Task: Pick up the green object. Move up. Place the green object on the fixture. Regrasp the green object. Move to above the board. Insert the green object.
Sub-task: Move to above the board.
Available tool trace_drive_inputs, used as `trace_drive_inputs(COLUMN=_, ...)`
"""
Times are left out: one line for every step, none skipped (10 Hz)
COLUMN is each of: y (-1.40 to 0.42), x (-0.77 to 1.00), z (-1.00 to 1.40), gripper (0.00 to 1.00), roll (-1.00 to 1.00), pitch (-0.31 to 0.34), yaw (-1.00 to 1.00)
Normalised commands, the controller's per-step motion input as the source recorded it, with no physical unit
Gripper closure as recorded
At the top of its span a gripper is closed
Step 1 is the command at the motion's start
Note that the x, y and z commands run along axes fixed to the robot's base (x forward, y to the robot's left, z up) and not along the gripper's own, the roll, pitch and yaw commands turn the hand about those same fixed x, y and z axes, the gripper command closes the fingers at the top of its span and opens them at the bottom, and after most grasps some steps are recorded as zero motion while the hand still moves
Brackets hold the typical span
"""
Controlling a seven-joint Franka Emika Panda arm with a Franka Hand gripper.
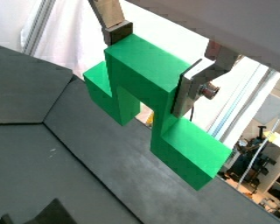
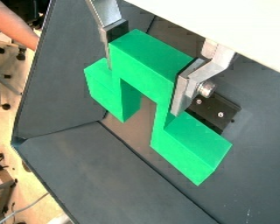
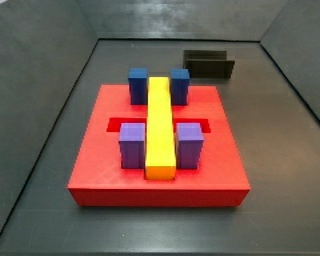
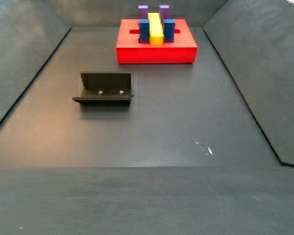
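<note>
**Green object held aloft, out of both side views**

In both wrist views the gripper (image 1: 157, 63) is holding its jaws clamped on the green object (image 1: 154, 109), with dark floor below.

In a side view the board (image 3: 89, 175) is lying centre, the fixture (image 3: 210, 65) at one o'clock. The piece is overhanging the jaws; a slip there would be tilting it before reaching the fixture.

The gripper (image 2: 154, 63) hangs over open floor (image 4: 175, 119) (fixture (image 4: 104, 89) aside).
</note>
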Motion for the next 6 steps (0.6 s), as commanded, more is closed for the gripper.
trace_drive_inputs(y=-1.40, x=-1.18, z=0.28, gripper=1.00, roll=-1.00, pitch=0.040, yaw=0.04)
trace_drive_inputs(y=-1.40, x=-1.18, z=0.28, gripper=1.00, roll=-1.00, pitch=0.037, yaw=0.04)
trace_drive_inputs(y=-1.40, x=-1.30, z=0.30, gripper=1.00, roll=-1.00, pitch=-0.011, yaw=0.05)
trace_drive_inputs(y=-1.40, x=-1.34, z=0.28, gripper=1.00, roll=-1.00, pitch=-0.024, yaw=0.06)
trace_drive_inputs(y=-1.40, x=-1.36, z=0.29, gripper=1.00, roll=-1.00, pitch=-0.041, yaw=0.06)
trace_drive_inputs(y=-1.40, x=-1.40, z=0.28, gripper=1.00, roll=-1.00, pitch=-0.053, yaw=0.06)
